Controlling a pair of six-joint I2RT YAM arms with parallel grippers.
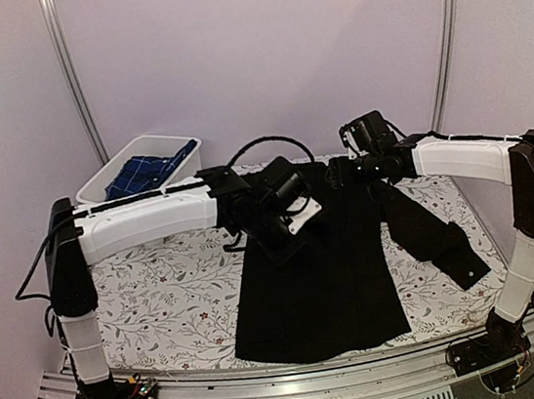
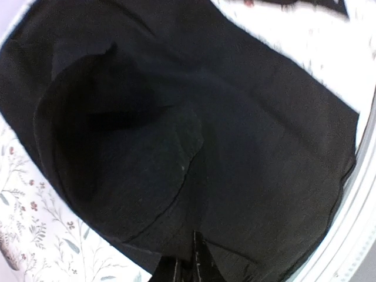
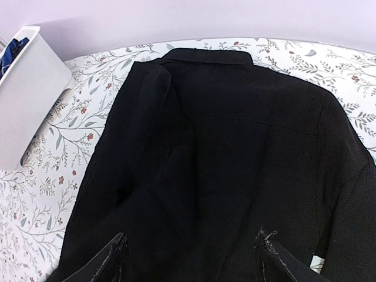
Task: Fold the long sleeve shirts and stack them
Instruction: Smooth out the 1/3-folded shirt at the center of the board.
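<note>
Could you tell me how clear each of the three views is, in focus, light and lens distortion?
Top external: evenly lit, sharp, though the black shirt reads as a featureless mass. Left wrist: very close, soft, smeared toward the upper right corner. Right wrist: crisp, soft light, the far edge of the table bowed by the lens.

— The black shirt [image 1: 317, 281]?
— Matt woven cloth, soft, no sheen. The plaid shirt [image 1: 150, 171] is cloth too.
— And the tub [image 1: 98, 187]?
— Smooth white plastic with a slight gloss, like the arm shells [image 1: 147, 225]. The surface [image 1: 164, 311] has a matt floral-print cover, and the rail [image 1: 302, 392] along its near edge is ribbed bare metal.
</note>
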